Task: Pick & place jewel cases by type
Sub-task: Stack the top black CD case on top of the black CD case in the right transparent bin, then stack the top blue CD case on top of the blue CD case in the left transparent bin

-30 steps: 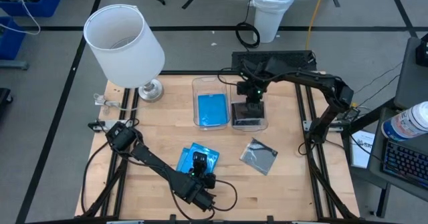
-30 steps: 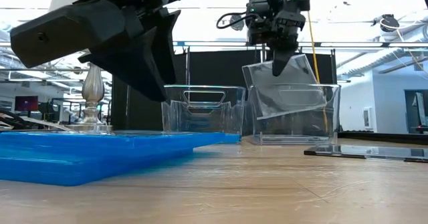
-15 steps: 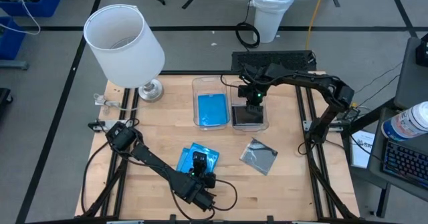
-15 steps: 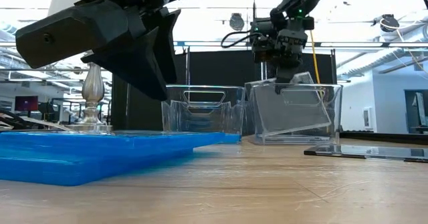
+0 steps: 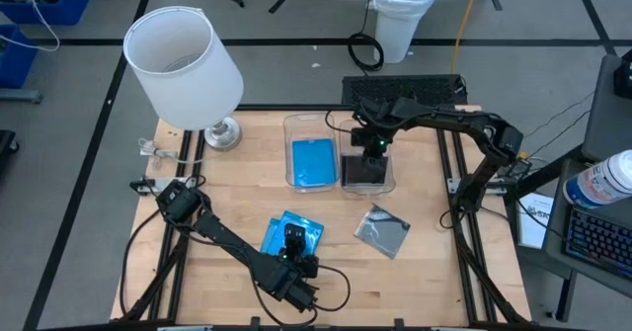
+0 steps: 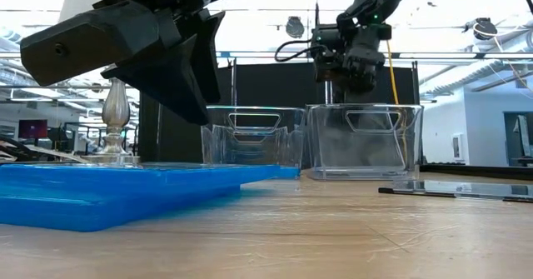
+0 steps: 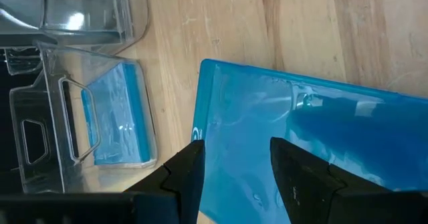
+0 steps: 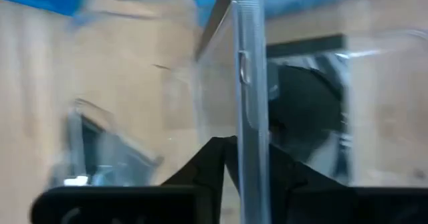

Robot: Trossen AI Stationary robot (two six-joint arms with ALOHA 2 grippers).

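Since a second ago, the dark jewel case [image 5: 365, 172] has been lowered by the right gripper [image 5: 372, 147] into the right bin [image 6: 364, 141]. Left gripper [image 5: 293, 240] is hovering open over the blue jewel case [image 5: 292, 234] on the counter [image 5: 237, 193]; right gripper is parting just above the bin.

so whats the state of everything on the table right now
left gripper, open, over the table's blue case
right gripper, above the right bin
table's blue case, flat, not gripped
binned blue case, flat in the left bin
left bin, upright
right bin, upright
binned dark case, inside the right bin
loose grey case, flat on the table
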